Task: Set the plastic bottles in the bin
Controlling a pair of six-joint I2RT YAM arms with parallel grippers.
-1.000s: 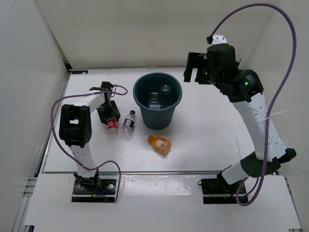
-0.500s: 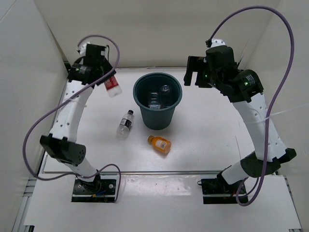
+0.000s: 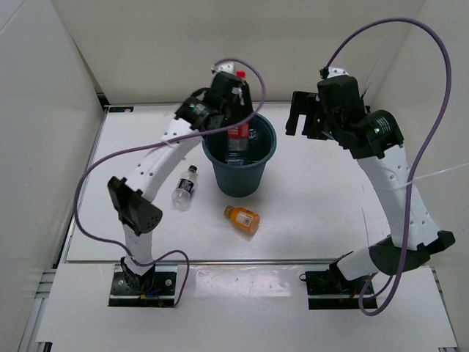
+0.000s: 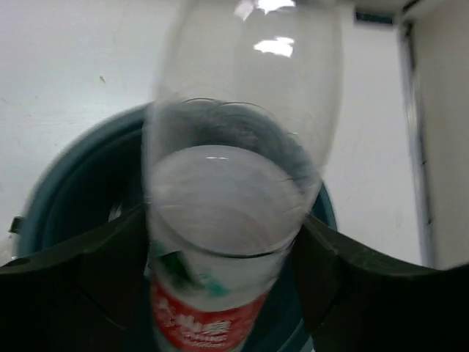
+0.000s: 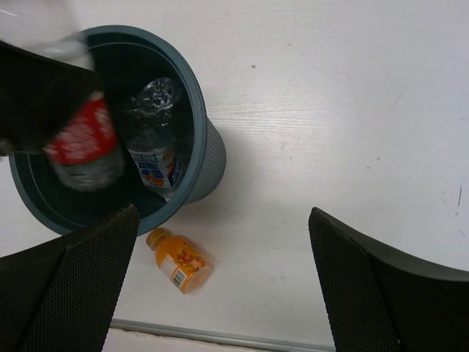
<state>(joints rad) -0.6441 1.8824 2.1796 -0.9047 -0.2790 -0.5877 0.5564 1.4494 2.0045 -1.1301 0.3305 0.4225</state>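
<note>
My left gripper (image 3: 233, 110) (image 4: 220, 257) hangs over the mouth of the dark teal bin (image 3: 238, 180) (image 4: 66, 191) (image 5: 212, 158). A clear red-capped, red-label bottle (image 3: 237, 132) (image 4: 234, 183) (image 5: 77, 143) sits blurred between its spread jaws, with a gap showing beside it. Two bottles lie inside the bin: a blue/white-label one (image 5: 154, 165) and a plain clear one (image 5: 155, 95). A black-capped bottle (image 3: 185, 188) lies left of the bin. An orange bottle (image 3: 242, 218) (image 5: 179, 264) lies in front of it. My right gripper (image 3: 300, 117) (image 5: 223, 286) is open, raised right of the bin, holding nothing.
White walls close in the table on the left, back and right. The table's front edge (image 5: 220, 336) runs just below the orange bottle. A purple cable (image 3: 410, 44) loops above the right arm.
My left arm carried the red-label bottle from the table's left side up and across to above the bin. Its jaws have spread apart around the bottle. The right arm barely moved.
</note>
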